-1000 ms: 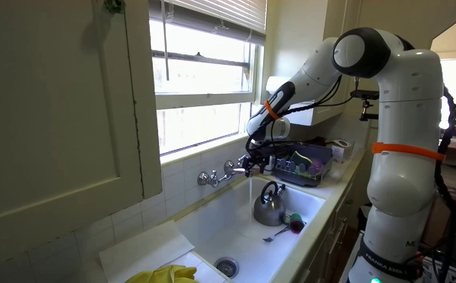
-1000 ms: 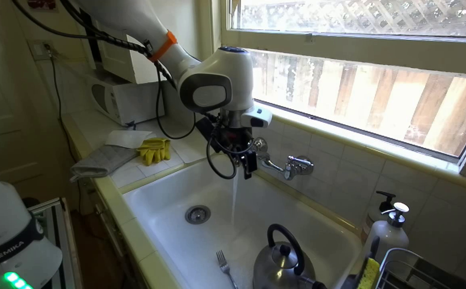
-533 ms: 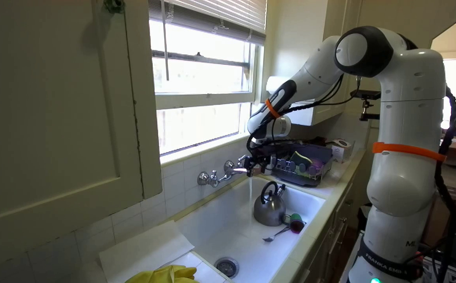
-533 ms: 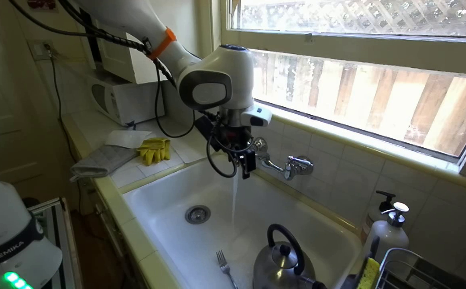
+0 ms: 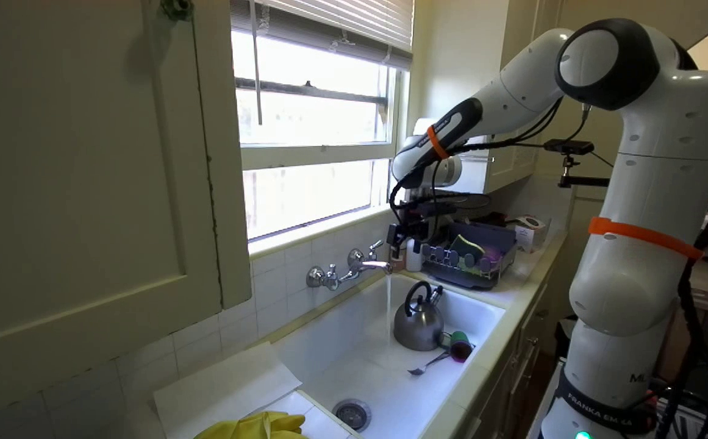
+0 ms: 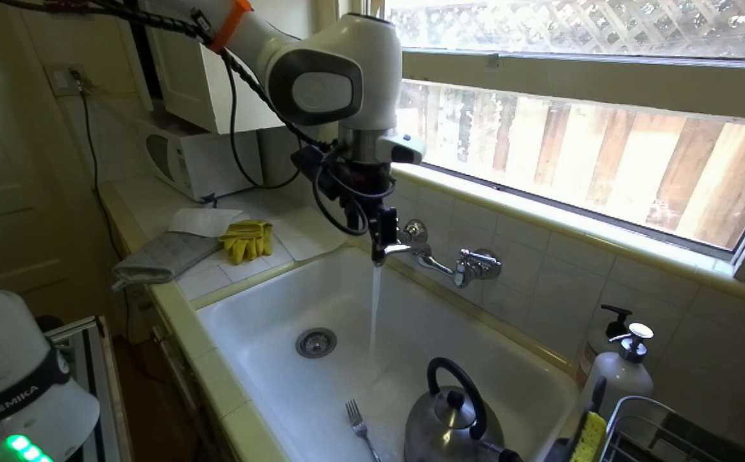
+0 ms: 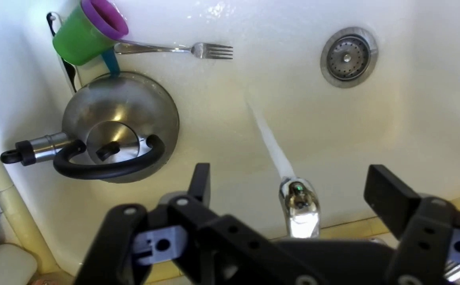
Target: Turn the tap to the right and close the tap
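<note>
Two black fingers stand wide apart on the gripper. In the wrist view, the tip of the tap shows in the gap between them. The tap is silver and sits on the tile wall, under the window and over the sink. It has two small knobs, one on each side of its spout. In an exterior view, the gripper hangs just above the end of the spout; I cannot tell if they touch. Water runs out of the spout and drops into the sink. It lands between the kettle and the drain. The kettle stands upright and has a black handle. Next to it, a green cup lies on its side, with purple at its mouth. A fork lies flat near both, its prongs pointing away from the cup. A thin black and white thing is half hidden behind the cup, so I cannot name it. Yellow gloves lie on the counter at one end of the sink, just beside a grey cloth. At the far end from them, two pump bottles stand near a rack with a sponge in it. The white arm has two orange bands around it. Outside is a wood fence.
</note>
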